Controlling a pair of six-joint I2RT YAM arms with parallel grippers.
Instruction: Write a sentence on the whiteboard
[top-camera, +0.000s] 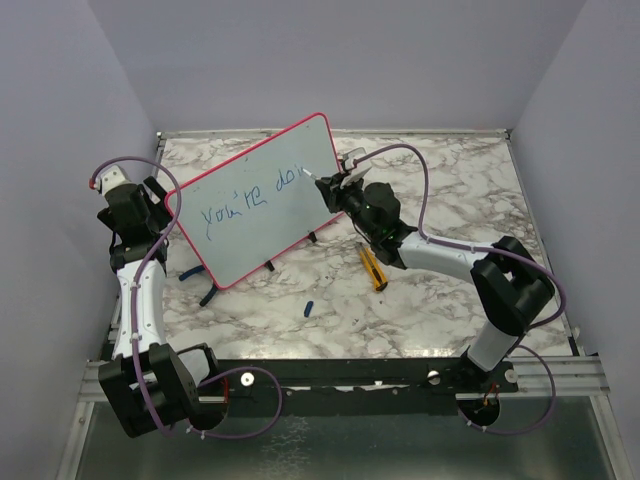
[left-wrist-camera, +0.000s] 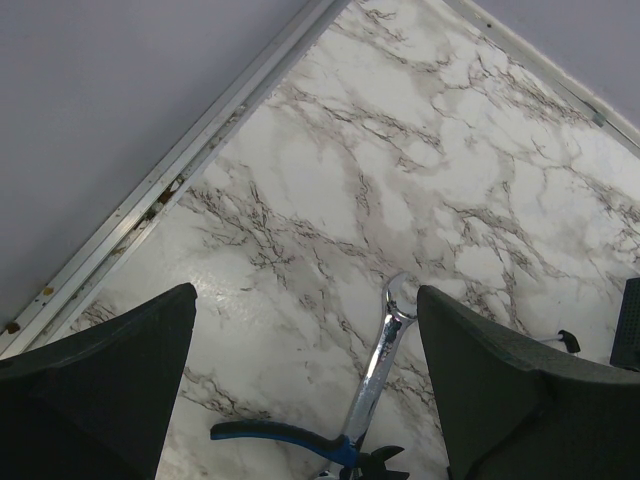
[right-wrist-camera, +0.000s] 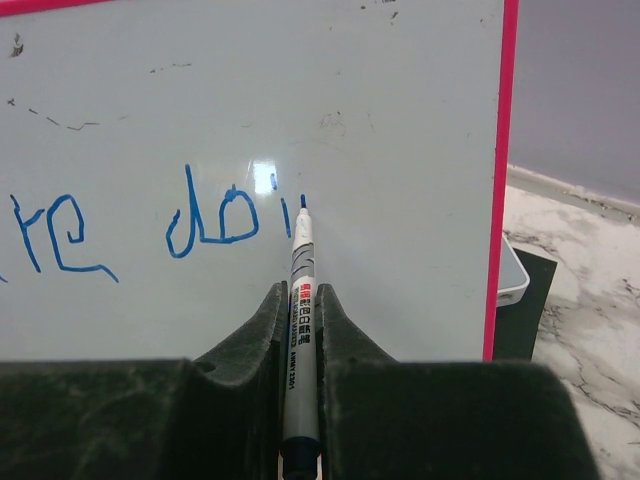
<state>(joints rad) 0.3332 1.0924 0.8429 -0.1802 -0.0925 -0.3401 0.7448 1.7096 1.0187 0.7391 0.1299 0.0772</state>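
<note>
Right gripper (right-wrist-camera: 300, 305) pinches the light, slim marker (right-wrist-camera: 301, 240) by its barrel at the slick, stiff whiteboard (right-wrist-camera: 400, 120); left gripper (left-wrist-camera: 305, 320) gapes empty

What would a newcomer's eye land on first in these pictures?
First the pink-framed whiteboard, propped up mid-table, with blue writing reading "you're doi" across it. Then the right gripper, shut on a marker whose tip sits right beside the last letter, toward the board's right edge.
</note>
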